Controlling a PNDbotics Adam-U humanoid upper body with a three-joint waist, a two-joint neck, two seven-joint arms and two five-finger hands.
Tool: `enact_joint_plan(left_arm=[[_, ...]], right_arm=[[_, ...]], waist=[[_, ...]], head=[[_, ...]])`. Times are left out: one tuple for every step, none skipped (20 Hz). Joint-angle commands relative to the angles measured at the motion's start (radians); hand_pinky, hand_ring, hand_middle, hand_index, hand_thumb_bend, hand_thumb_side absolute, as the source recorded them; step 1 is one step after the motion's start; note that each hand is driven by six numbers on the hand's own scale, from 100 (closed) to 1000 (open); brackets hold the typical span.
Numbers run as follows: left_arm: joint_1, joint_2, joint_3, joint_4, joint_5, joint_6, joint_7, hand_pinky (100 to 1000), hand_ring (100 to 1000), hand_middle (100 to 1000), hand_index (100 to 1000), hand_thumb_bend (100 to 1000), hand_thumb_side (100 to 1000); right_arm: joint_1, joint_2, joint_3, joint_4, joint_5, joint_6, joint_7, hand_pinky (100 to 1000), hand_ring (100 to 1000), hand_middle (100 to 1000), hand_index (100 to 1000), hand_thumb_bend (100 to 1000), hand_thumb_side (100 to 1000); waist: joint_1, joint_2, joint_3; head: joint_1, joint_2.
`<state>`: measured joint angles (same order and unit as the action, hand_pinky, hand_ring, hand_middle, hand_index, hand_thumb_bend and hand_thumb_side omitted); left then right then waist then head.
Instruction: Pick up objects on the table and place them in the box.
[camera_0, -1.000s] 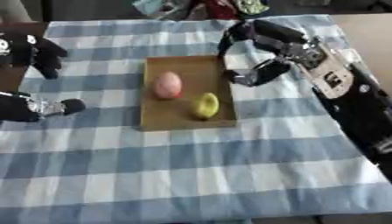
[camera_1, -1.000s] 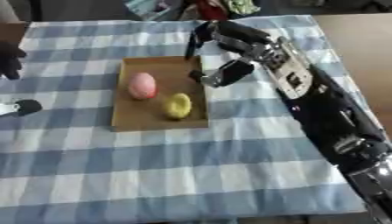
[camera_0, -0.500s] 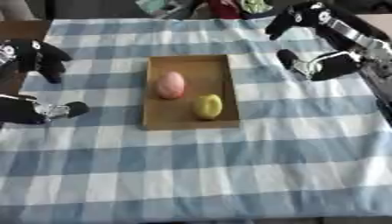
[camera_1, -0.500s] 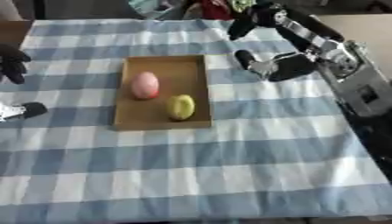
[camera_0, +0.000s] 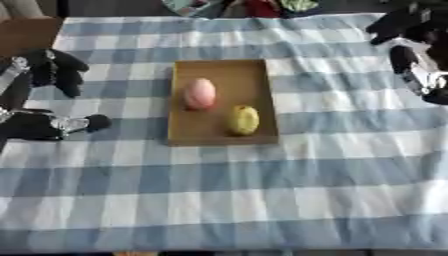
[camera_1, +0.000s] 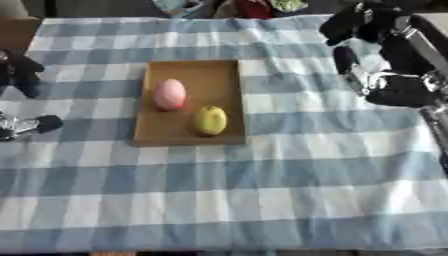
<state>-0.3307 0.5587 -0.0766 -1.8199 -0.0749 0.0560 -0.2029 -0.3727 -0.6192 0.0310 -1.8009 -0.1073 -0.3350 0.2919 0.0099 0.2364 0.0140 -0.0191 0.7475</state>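
Box sits at the centre of the checked cloth on the bench, holding a pink object and a yellow object, apart. Left hand and right hand hover at either side, fingers apart, holding nothing.

Left hand at left edge, fingers relaxed, thumb out. Right hand at upper right, fingers spread, empty.
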Motion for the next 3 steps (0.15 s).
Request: enact_joint_plan(left_arm=[[-0.001,0.003,0.017,-0.018,0.005,0.000,0.010,517,486,489,673,797,193],[0.002,-0.001,0.018,-0.017,0.006,0.000,0.013,517,486,488,673,796,221],[0.005,-0.005,0.019,-0.017,0.007,0.000,0.015,517,486,488,673,796,221]], right_arm=[[0.013,0.004,-0.033,-0.042,-0.004,0.017,-0.015,693,774,692,698,132,383],[0.021,0.011,-0.037,-0.046,-0.004,0.021,-0.018,692,773,689,698,108,415],[0.029,0.017,-0.041,-0.050,-0.002,0.025,-0.021,693,773,689,698,105,417]], waist=[[-0.002,-0.011,0.001],[-0.002,-0.010,0.001],[-0.002,-0.009,0.000]], head=[[0.006,0.014],[0.007,0.014],[0.007,0.015]])
